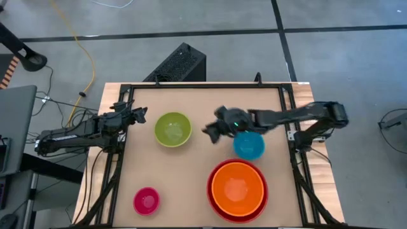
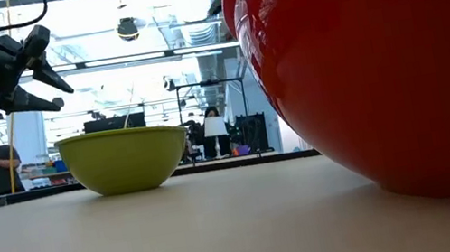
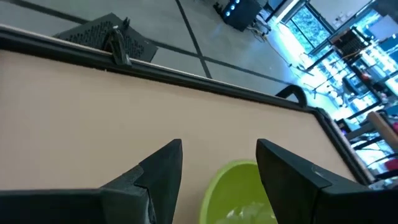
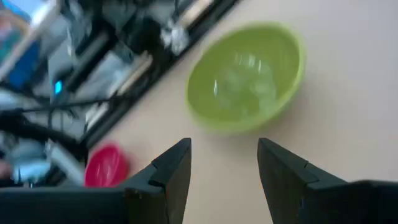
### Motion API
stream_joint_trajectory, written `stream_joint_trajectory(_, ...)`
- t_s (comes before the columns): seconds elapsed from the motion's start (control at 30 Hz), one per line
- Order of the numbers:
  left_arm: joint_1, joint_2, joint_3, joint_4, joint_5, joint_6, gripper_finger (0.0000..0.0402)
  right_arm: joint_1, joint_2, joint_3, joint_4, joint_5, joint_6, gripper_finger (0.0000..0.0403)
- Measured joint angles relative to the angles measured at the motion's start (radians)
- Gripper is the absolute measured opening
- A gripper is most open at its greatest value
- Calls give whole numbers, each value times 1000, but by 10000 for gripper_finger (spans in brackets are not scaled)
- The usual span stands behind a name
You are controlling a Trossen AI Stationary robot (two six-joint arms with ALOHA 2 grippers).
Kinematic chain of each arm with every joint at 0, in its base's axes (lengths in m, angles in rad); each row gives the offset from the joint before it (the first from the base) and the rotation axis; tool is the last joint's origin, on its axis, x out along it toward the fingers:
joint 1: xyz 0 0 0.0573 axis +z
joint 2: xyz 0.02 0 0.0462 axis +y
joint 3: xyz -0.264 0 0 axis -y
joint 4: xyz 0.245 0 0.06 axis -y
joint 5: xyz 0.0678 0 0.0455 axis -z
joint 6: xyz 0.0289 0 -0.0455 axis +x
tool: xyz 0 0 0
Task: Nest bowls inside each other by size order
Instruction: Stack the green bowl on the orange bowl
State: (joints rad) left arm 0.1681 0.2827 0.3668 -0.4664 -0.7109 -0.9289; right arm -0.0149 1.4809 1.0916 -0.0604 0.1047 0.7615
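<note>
The lime green bowl [image 1: 173, 129] stands upright on the table's far middle; it also shows in the low view [image 2: 124, 159]. The orange bowl [image 1: 237, 187] sits inside the red bowl [image 1: 219, 207] at the near right. The blue bowl [image 1: 250, 146] stands just beyond them, partly under my right arm. The pink bowl [image 1: 146, 200] stands at the near left. My right gripper [image 1: 207, 132] is open and empty, just right of the green bowl [image 4: 245, 74]. My left gripper [image 1: 141, 116] is open and empty, left of the green bowl [image 3: 239, 190].
A dark frame rail [image 1: 203, 84] runs around the table. In the low view the red bowl [image 2: 378, 54] fills the right side and hides what lies behind it. Bare table top lies between the pink bowl and the red bowl. People show in the room beyond the table.
</note>
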Motion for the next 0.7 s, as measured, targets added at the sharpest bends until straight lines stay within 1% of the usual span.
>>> stream_joint_trajectory(0.1, 0, 5, 0, 1, 16, -10, 194, -78, 115, 3, 169, -50, -4, 187)
stream_joint_trajectory(0.2, 0, 14, 0, 2, 21, -11, 194, -133, 230, 54, 210, -56, 12, 187)
stream_joint_trajectory(0.33, 0, 26, 0, 0, 22, -10, 194, -171, 366, 168, 158, -57, 13, 187)
stream_joint_trajectory(0.47, 0, 44, 0, 0, 22, -1, 194, -178, 477, 315, 24, -50, -30, 187)
stream_joint_trajectory(0.6, 0, 63, 0, 1, 27, -1, 194, -176, 564, 451, -172, 23, -90, 187)
stream_joint_trajectory(0.7, 0, 79, 0, 1, 42, -2, 194, -170, 609, 517, -227, 62, -126, 187)
